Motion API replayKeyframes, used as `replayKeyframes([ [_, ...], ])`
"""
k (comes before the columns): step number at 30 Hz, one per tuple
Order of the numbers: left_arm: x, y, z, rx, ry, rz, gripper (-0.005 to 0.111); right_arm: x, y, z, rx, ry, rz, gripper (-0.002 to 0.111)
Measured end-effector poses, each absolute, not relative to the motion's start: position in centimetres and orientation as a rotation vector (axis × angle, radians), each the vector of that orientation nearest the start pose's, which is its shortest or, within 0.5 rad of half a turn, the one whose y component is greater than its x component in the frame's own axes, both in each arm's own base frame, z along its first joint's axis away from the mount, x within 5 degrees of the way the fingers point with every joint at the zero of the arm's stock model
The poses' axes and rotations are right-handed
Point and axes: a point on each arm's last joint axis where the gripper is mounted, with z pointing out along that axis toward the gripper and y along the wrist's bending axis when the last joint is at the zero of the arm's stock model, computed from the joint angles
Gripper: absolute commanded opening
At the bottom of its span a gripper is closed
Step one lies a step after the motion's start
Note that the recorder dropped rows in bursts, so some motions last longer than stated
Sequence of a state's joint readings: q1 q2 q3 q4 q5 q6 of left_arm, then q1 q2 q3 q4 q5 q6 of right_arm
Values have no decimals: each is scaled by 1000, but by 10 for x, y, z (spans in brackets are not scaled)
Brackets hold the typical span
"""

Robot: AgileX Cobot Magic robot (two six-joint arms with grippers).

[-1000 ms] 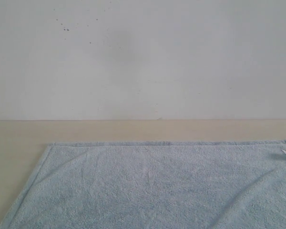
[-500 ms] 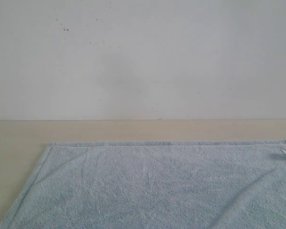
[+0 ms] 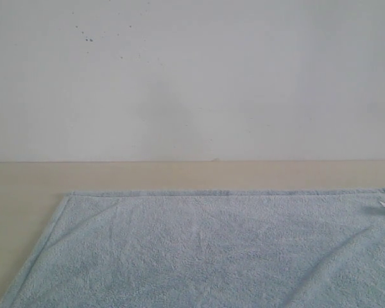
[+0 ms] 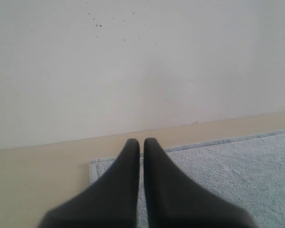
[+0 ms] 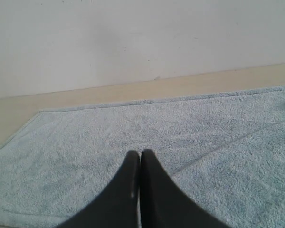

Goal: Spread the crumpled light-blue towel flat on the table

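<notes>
Soft, limp towel [image 3: 205,250] lies nearly flat on the tabletop [image 3: 179,174]; left hand [image 4: 141,142] and right hand [image 5: 140,154] hover closed, empty. Its hem [image 3: 212,192] likely grips best.

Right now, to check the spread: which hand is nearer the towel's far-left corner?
Left. The left hand points just beside that corner of the towel; the right hand is over the towel's middle, well away from it.

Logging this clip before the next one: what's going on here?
The towel lies spread nearly flat on the table, with one shallow crease toward its right side. Neither arm holds it: the left tool is shut near a far corner, the right tool shut over the towel's middle. The spreading looks about done.
</notes>
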State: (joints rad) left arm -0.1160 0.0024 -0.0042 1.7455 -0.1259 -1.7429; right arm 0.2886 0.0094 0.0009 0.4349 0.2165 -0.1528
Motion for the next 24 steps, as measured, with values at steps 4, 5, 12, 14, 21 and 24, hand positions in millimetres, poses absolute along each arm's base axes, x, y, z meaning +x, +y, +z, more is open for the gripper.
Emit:
replayKeyframes([
  [4,54,-18,213,190,1495,-183,4,51,24,194,-78,1720,502,0],
  [5,54,-18,213,190,1495,-183,4,52,24,194,-88,1717,488,0],
  [12,54,-18,212,190,1496,-183,4,54,13,191,-258,1714,131,0],
  [14,54,-18,212,193,1497,-186,4,53,7,181,-256,1819,5,0],
  [21,54,-19,212,199,1498,-192,4,55,4,185,-293,1773,-76,0],
  [24,54,-19,212,201,1498,-193,4,55,4,185,-293,1769,-72,0],
])
